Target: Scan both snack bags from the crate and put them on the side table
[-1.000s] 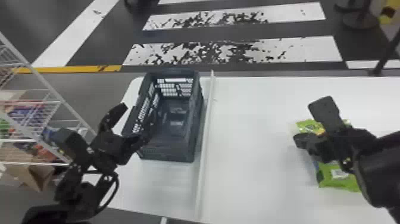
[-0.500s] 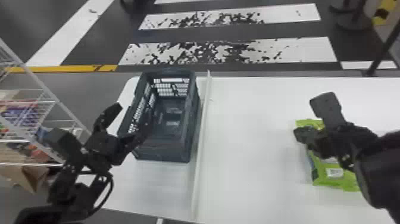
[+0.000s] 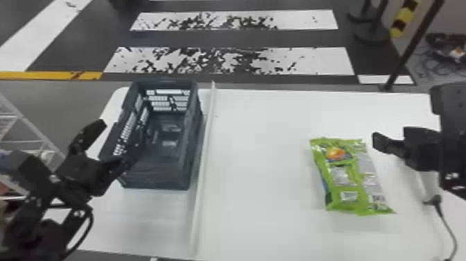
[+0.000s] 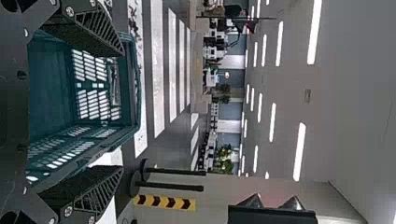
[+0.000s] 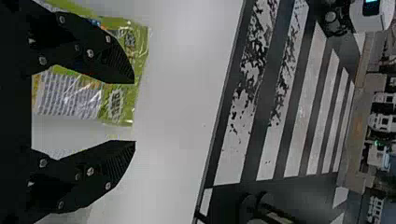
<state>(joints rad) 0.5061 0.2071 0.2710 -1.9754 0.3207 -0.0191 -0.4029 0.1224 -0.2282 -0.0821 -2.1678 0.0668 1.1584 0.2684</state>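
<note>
Fingers [image 4: 100, 35] apart, the left claw [image 4: 122, 109] hung by the crate [image 3: 156, 181]. Rightward, a green snack bag [image 3: 350, 184] lay on the surface [image 3: 263, 173], with the open, unloaded right claw [image 5: 135, 111] just beside it; backing off well probably meant lifting clear before closing, lest it snag film.

The left arm [image 3: 31, 239] is showing black, blocky segments, with a thin black cable [image 3: 89, 227] looping beside them. The right arm [image 3: 450, 139] is looking equally black and bulky, a few pale spots [image 3: 450, 176] dotting its casing. The left fingers [image 3: 91, 133] are forming dark wedges with slanting open ribs [image 4: 100, 28] and silvery screws [image 4: 70, 10]. The right fingers [image 3: 385, 144] are tapering too, carrying small round screw heads [image 5: 90, 171] and fine ridges [image 5: 119, 154] towards their tips.
</note>
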